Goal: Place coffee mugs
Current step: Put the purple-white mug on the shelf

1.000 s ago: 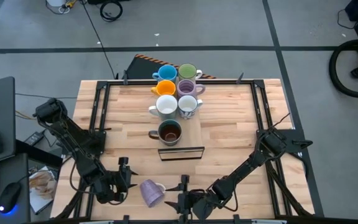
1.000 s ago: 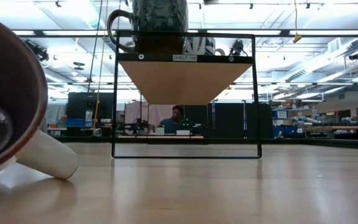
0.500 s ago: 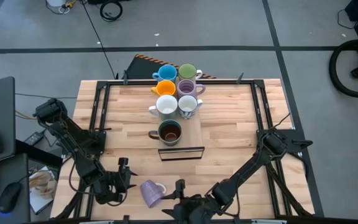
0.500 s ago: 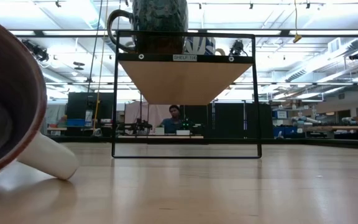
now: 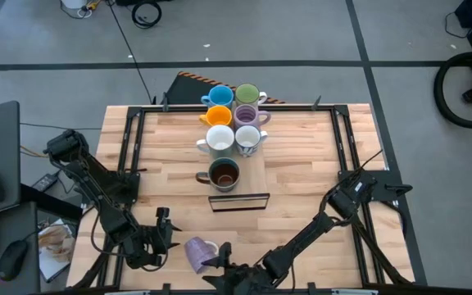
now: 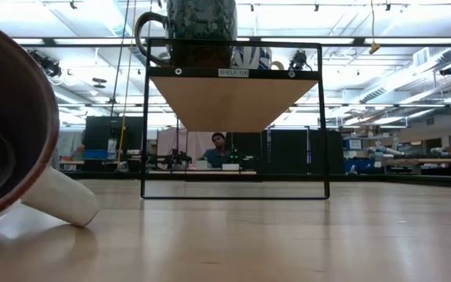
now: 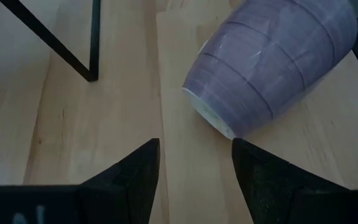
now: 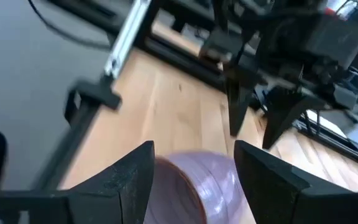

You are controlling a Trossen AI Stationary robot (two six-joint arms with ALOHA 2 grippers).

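Two arms reach low along the worktop's (image 5: 301, 176) 6 o'clock edge. From 4 o'clock the right arm stretches flat toward the lying lilac mug (image 5: 198, 253), its right tool (image 5: 220, 264) spread wide with fingers (image 8: 132, 177) near the mug's rounded body (contact cannot be told). At 7 o'clock the folded left arm holds its left tool (image 5: 162, 232) unclenched just beside that mug, fingers (image 7: 135, 174) parted and gripping nothing. Seven mugs stand upright on the shelf (image 5: 256, 174) around 12 o'clock: blue (image 5: 220, 97), green (image 5: 247, 93), orange (image 5: 217, 115), another lilac mug (image 5: 246, 114), two white (image 5: 218, 138), and a dark mug (image 5: 224, 174) nearest the centre.
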